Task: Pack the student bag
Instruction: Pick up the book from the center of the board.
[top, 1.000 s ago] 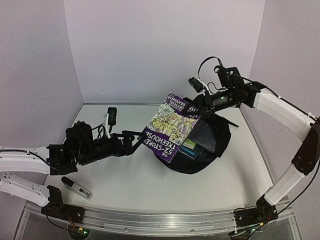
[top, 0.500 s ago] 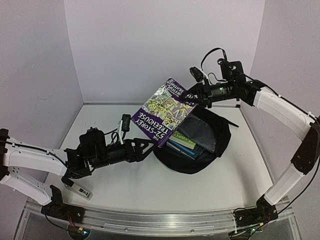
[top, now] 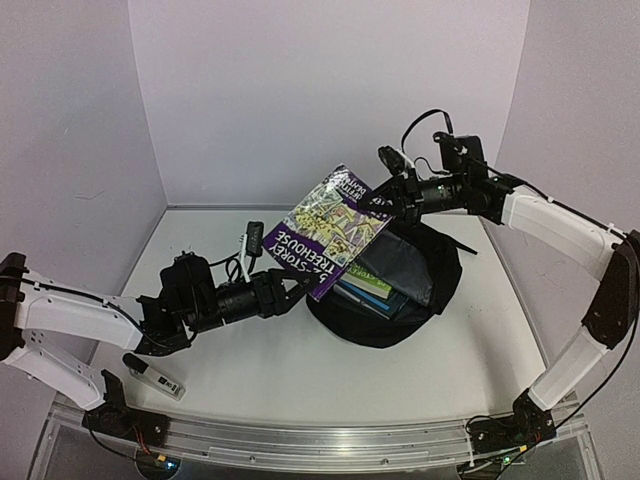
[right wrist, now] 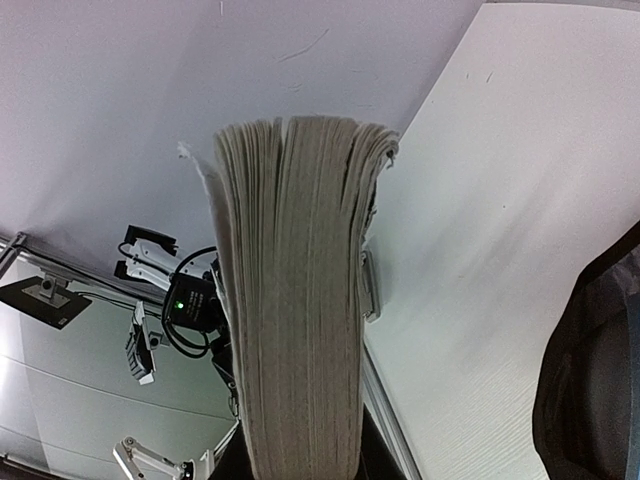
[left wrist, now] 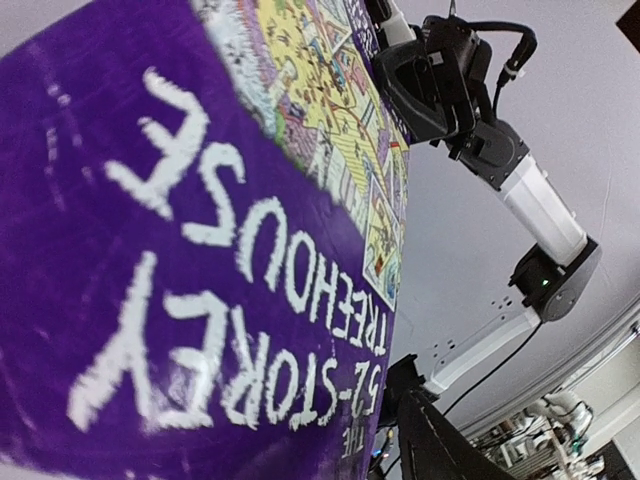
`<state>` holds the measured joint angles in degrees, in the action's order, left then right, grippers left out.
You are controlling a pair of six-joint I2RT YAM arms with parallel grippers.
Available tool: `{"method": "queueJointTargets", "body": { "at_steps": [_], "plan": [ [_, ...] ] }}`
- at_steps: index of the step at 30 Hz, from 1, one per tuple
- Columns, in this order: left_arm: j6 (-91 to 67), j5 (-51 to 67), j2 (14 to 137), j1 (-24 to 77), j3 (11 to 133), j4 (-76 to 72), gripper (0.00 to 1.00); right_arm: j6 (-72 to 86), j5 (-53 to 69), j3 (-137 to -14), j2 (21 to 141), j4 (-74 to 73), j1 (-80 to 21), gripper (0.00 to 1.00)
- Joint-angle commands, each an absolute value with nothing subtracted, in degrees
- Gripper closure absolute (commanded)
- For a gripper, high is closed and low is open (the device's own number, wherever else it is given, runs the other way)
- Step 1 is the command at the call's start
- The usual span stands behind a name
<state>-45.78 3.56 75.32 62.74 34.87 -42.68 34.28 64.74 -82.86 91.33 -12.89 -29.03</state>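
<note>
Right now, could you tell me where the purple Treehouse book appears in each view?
Top external: book centre, tilted above the student bag.
Left wrist: book cover fills the left.
Right wrist: book page edges, centre.
Landmark: student bag, at that view's lower right edge.

Purple book [top: 330, 235] — white lettering, busy yellow cartoon panel — and a black student bag [top: 445, 268], grey inside.

Even, soft light across my top view; faint shadows. Left wrist: book [left wrist: 200, 250] close, lettering blurred. Right wrist: pages sharp, background soft.
</note>
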Motion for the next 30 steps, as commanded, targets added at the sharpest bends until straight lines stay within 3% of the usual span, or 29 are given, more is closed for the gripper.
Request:
{"method": "queueJointTargets", "body": {
  "at_steps": [1, 10, 18, 19, 21, 25, 30],
  "plan": [
    [-50.80, 4.89, 75.31, 61.45, 35.00, -56.59, 0.43, 35.70, 69.21, -81.72, 87.76, -6.87, -29.86, 1.00],
    [-54.73, 6.20, 78.44, 60.27, 33.40, -65.71, 0.52, 36.99, 69.63, -79.57, 86.43, -4.82, -30.13, 1.00],
    [-55.64, 7.53, 80.15, 59.86, 33.57, -68.53, 0.87, 37.21, 69.01, -78.00, 86.00, -3.84, -30.18, 1.00],
    [-55.64, 7.51, 80.03, 59.84, 33.54, -68.24, 0.92, 36.91, 68.26, -78.08, 86.04, -3.86, -30.15, 0.98],
    [-55.73, 6.97, 79.42, 59.87, 33.33, -67.13, 0.99, 36.02, 66.18, -78.22, 86.11, -4.20, -30.15, 0.82],
    [-56.60, 4.25, 76.76, 59.84, 31.05, -65.97, 1.00, 30.43, 61.42, -79.15, 86.41, -10.04, -29.83, 0.49],
    [-57.11, -1.88, 70.96, 59.85, 27.53, -61.23, 1.00, 12.83, 43.42, -84.42, 88.05, -28.41, -29.80, 0.43]
  ]
}}
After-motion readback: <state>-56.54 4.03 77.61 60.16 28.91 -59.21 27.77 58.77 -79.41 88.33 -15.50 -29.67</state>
